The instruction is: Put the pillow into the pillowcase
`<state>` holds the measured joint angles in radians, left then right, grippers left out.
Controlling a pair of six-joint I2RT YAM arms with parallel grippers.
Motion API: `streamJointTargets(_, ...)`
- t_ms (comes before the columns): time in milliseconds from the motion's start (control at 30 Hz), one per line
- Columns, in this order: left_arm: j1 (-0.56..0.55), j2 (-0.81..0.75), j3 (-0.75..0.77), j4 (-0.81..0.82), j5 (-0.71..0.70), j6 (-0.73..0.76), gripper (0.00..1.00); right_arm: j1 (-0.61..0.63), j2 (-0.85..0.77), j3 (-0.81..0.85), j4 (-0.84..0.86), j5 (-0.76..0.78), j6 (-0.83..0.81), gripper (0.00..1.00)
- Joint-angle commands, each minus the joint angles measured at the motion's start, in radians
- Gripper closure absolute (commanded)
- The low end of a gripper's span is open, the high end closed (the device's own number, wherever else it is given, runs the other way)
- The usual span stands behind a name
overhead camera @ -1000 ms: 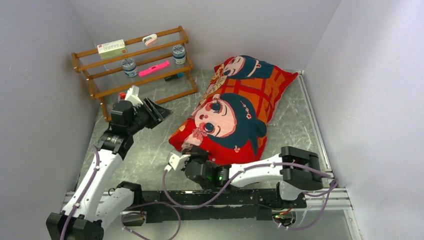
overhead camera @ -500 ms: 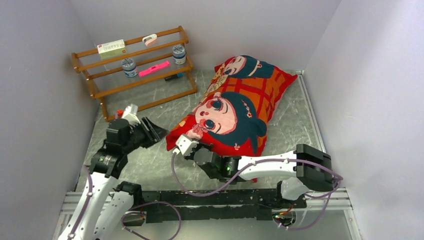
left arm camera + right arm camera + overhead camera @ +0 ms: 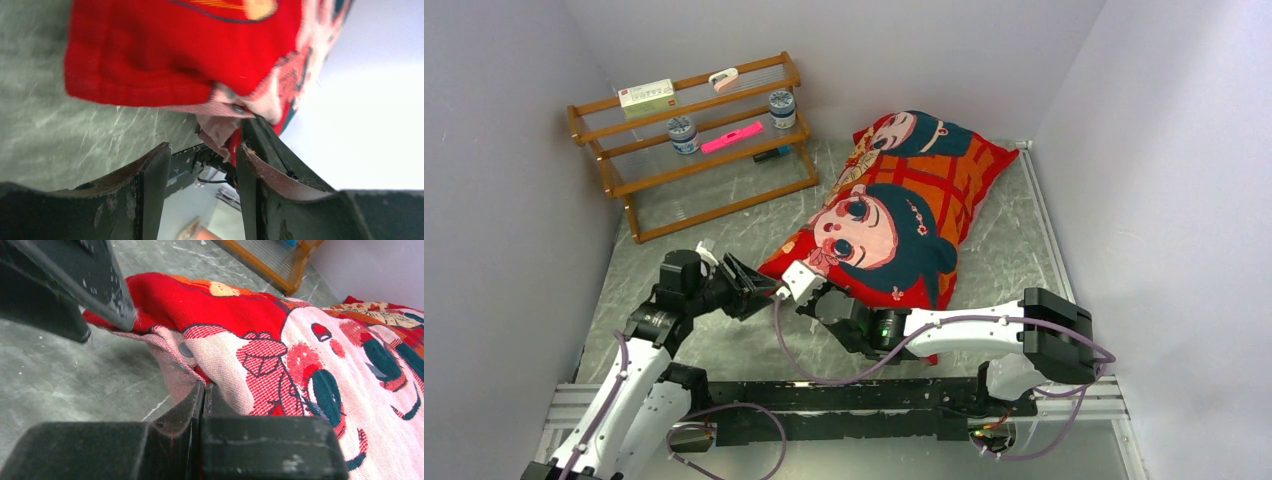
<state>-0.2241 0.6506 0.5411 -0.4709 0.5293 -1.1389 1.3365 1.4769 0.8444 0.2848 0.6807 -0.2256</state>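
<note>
Our right gripper (image 3: 202,390) is pinched closed on the pale pink hem (image 3: 170,365) of the pillowcase (image 3: 280,335), at the near-left corner where a snap button (image 3: 185,350) shows. Our left gripper (image 3: 200,152) stands with its jaws apart and nothing between them. The same loose flap of hem hangs just ahead of the gap, close to one finger (whether it touches, we cannot tell). From above, the two grippers meet at that corner, the left one reaching in low over the table (image 3: 724,240).

The pillowcase lies plump across the middle of the table, its far end toward the back wall, apart from the wooden rack (image 3: 694,130). No white of the pillow shows in any view. We judge that it is already inside and that the step in hand is finishing the open end. Next, we think, the left jaws need to slide onto the hem beside the right ones and close, so that both can draw the mouth shut.
</note>
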Motion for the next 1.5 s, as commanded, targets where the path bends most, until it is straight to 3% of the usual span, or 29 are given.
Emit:
streamJointTargets(0, -0.003, -0.009, -0.066, 0.053, -0.009, -0.266, 0.45, -0.004, -0.053, 0.024, 0.092, -0.007, 0.037, 1.00)
streamJointTargets(267, -0.003, -0.013, -0.117, 0.137, -0.072, -0.425, 0.49, -0.004, -0.061, 0.012, 0.091, -0.012, 0.059, 1.00)
streamJointTargets(467, -0.007, -0.045, -0.277, 0.407, -0.079, -0.594, 0.53, -0.004, -0.053, 0.020, 0.090, -0.033, 0.063, 1.00)
streamJointTargets(800, -0.042, -0.057, -0.215, 0.351, -0.110, -0.595, 0.57, -0.004, -0.054, 0.013, 0.097, -0.034, 0.072, 1.00)
streamJointTargets(1033, -0.069, -0.092, -0.251, 0.431, -0.173, -0.659, 0.58, -0.003, -0.061, 0.011, 0.091, -0.034, 0.078, 1.00)
streamJointTargets(1467, -0.253, -0.033, -0.220, 0.417, -0.302, -0.672, 0.63, -0.004, -0.062, 0.008, 0.094, -0.019, 0.115, 1.00)
